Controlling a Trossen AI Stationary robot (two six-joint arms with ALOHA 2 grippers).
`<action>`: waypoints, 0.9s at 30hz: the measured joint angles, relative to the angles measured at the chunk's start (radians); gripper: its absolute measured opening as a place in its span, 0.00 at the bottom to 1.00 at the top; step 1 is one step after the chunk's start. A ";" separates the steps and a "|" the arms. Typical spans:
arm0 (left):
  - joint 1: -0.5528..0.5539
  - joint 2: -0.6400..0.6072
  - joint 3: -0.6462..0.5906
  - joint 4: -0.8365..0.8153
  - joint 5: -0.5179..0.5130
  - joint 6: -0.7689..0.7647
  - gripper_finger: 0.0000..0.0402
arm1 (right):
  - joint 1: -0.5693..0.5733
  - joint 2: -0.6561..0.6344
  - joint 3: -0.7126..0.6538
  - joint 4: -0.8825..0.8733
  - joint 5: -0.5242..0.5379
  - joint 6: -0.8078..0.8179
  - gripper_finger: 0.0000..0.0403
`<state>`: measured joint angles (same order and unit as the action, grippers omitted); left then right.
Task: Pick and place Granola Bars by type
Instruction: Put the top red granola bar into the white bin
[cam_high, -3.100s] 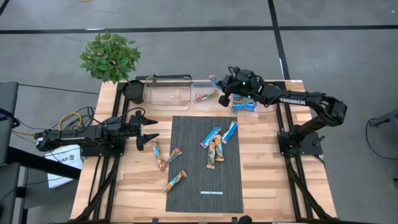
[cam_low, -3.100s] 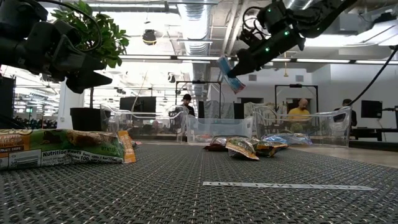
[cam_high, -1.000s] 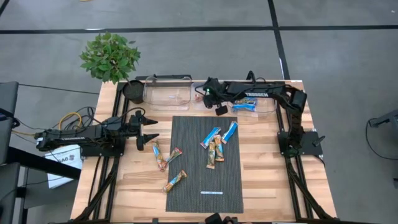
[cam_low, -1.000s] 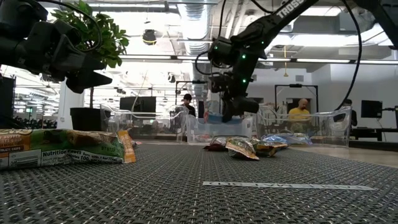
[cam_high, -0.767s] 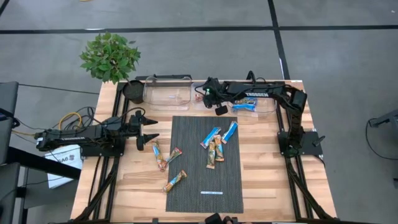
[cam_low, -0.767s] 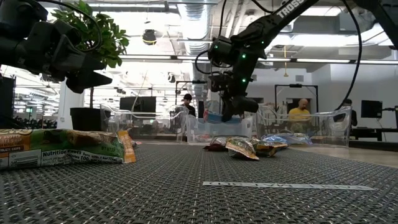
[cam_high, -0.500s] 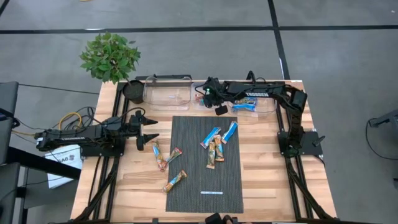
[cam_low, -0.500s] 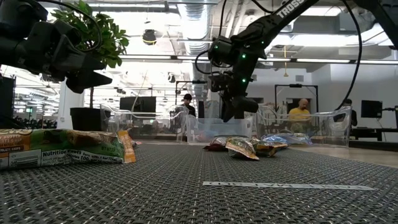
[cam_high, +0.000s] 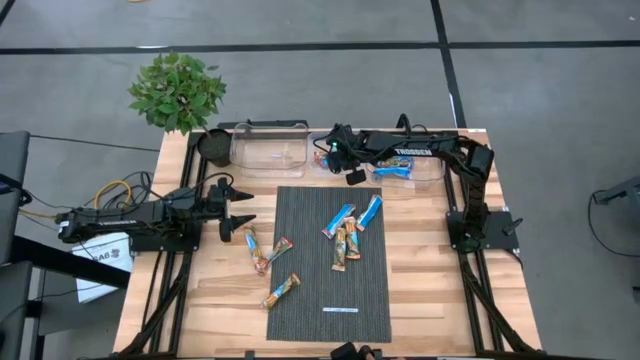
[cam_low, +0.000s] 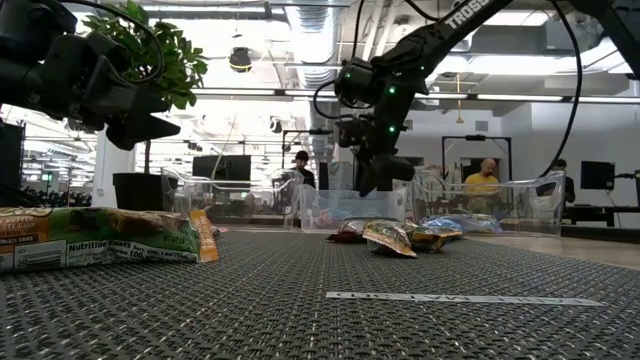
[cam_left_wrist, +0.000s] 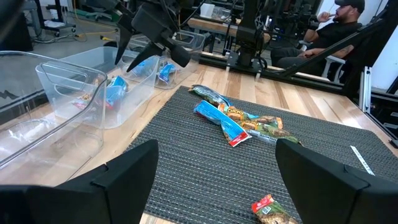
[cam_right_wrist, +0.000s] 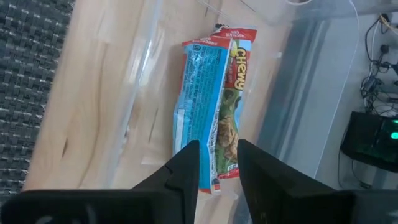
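Note:
My right gripper (cam_right_wrist: 217, 165) hangs open over the middle clear bin (cam_high: 322, 166), pointing steeply down. Below its fingertips a blue granola bar (cam_right_wrist: 198, 99) lies flat on the bin floor beside a red-and-green one (cam_right_wrist: 239, 81); I see no finger touching either. Several more bars lie in a cluster (cam_high: 348, 232) on the dark mat (cam_high: 335, 300), and others (cam_high: 255, 248) lie on the wood left of it. My left gripper (cam_high: 240, 208) waits open above the table's left side, holding nothing.
An empty-looking clear bin (cam_high: 270, 150) stands at the far left and a third bin (cam_high: 405, 170) with blue bars at the far right. A potted plant (cam_high: 178, 92) sits beyond the far left corner. A thin white strip (cam_high: 340, 310) lies on the mat's near end.
My right gripper has stayed over the middle bin and has let go of the blue bar. In the low view the bar showed at its fingers a second ago and no longer does; it now lies in the bin.

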<state>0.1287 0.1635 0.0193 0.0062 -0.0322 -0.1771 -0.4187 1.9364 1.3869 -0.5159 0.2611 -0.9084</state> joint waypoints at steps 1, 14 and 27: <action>0.000 0.000 0.000 0.000 0.000 0.000 0.79 | 0.000 0.000 0.000 0.001 0.000 0.013 0.25; 0.000 0.000 0.000 0.000 0.000 0.000 0.79 | 0.017 -0.086 -0.001 -0.013 -0.004 0.140 0.25; 0.000 0.000 0.000 0.000 0.000 0.000 0.79 | 0.139 -0.260 0.000 -0.274 -0.249 0.469 0.25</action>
<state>0.1285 0.1636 0.0193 0.0059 -0.0325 -0.1768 -0.2796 1.6769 1.3865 -0.7902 0.0122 -0.4398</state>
